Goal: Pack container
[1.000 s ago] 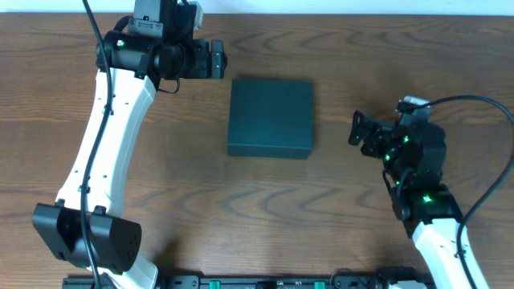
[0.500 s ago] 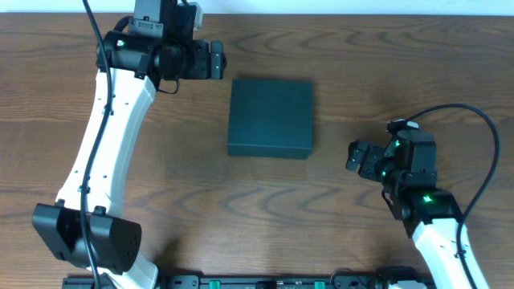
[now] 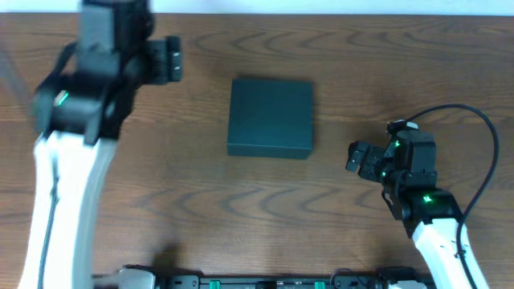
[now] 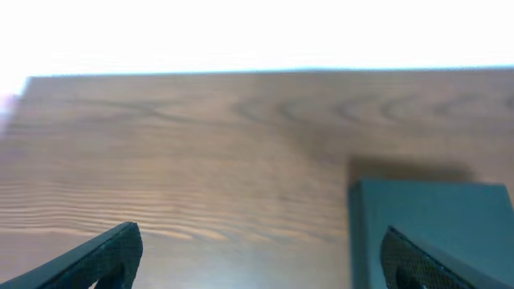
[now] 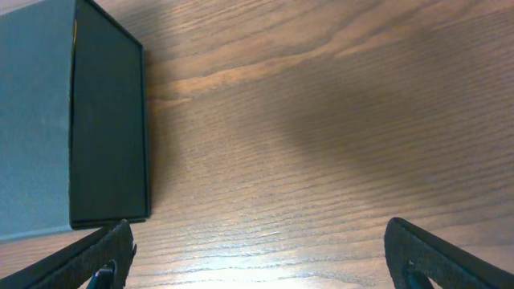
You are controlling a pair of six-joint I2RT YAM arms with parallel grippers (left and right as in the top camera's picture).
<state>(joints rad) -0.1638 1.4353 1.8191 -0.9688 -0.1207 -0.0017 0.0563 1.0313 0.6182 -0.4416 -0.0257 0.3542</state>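
The container [image 3: 270, 117] is a dark teal-green box, lid shut, lying flat in the middle of the wooden table. It also shows in the left wrist view [image 4: 434, 229] at the lower right and in the right wrist view [image 5: 68, 120] at the left. My left gripper [image 3: 167, 60] is open and empty, held above the table to the container's far left [image 4: 257, 261]. My right gripper [image 3: 359, 156] is open and empty, to the container's right near the table surface [image 5: 257, 257]. No snack packets are in view.
The table's far edge [image 4: 257, 74] runs along the top, with a bright white area beyond it. The left arm's white links [image 3: 60, 193] stretch down the table's left side. A black cable [image 3: 482, 132] loops off the right arm.
My left arm has swung leftward and looks blurred; its gripper is now farther from the container. My right gripper moved down and back a second ago and has held still since.
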